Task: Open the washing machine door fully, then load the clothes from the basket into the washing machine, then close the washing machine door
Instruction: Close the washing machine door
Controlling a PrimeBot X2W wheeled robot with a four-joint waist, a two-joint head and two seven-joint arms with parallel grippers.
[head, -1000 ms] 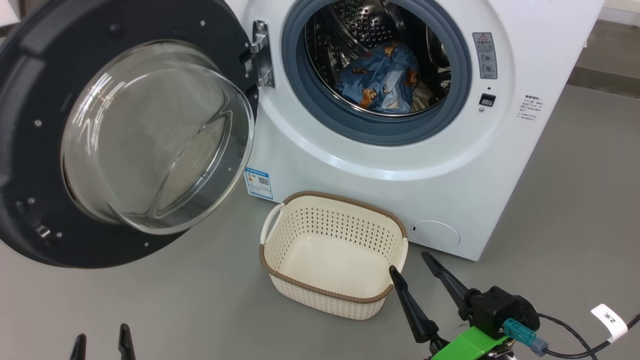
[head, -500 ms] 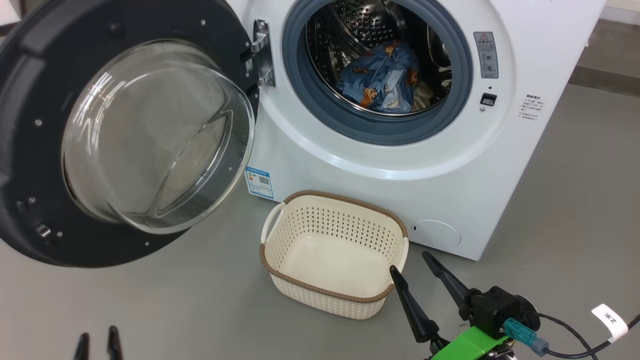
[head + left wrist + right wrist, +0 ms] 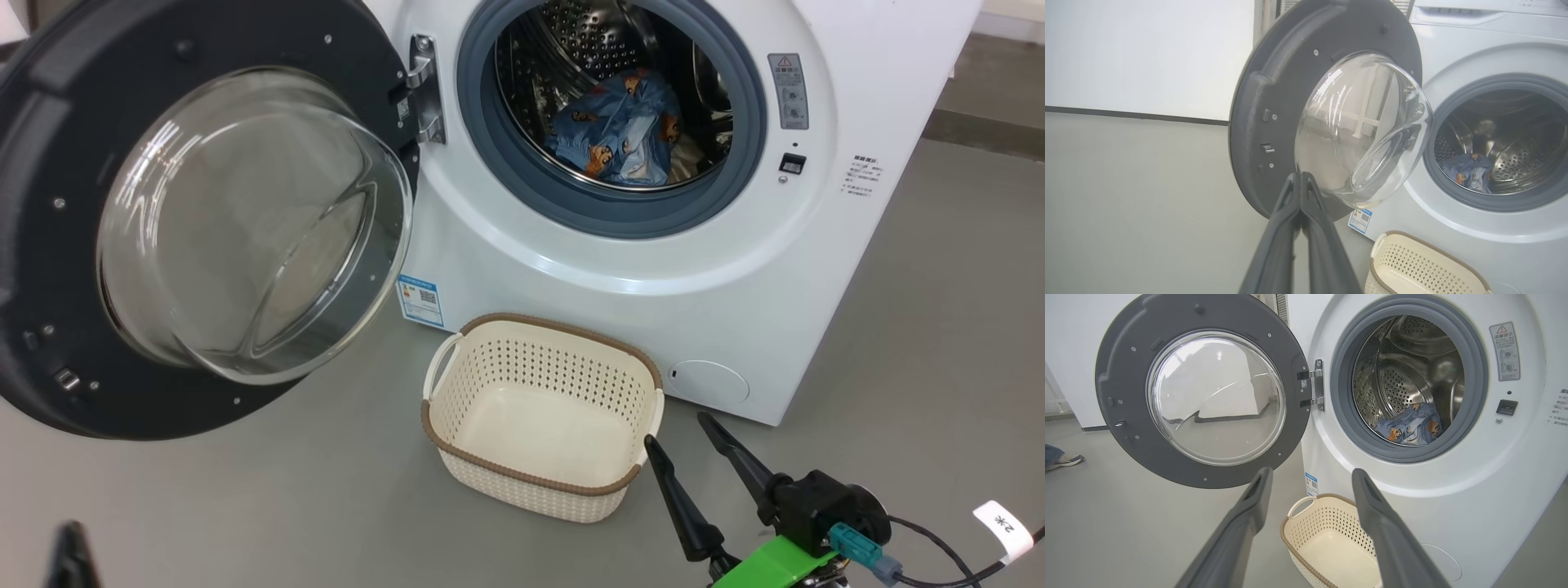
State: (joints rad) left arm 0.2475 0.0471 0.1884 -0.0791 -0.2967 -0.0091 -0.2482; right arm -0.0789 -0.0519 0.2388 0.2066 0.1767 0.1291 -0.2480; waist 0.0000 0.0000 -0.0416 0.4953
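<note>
1. The right gripper hovers well above the floor, pointing toward the washing machine. Its fingers are spread wide and hold nothing.
2. The left gripper points at the lower edge of the washing machine door. Its fingertips are pressed together with nothing between them.
3. A white tag on the right arm's cable reads, as far as I can tell, "2" and a star mark.
4. The basket stands on the floor against the washing machine, its bare bottom showing.
5. A small blue label sticker with a QR code sits at the machine's lower left corner. Its print is too small to read.
6. The door stands swung open to the left on its hinge.
7. A grey warning label beside the opening carries a red triangle.
8. The clothes lie inside the drum, blue cloth with orange figures on top.

Change log: one second ago the left fingertips stood apart. Basket, door and clothes lie as before.
</note>
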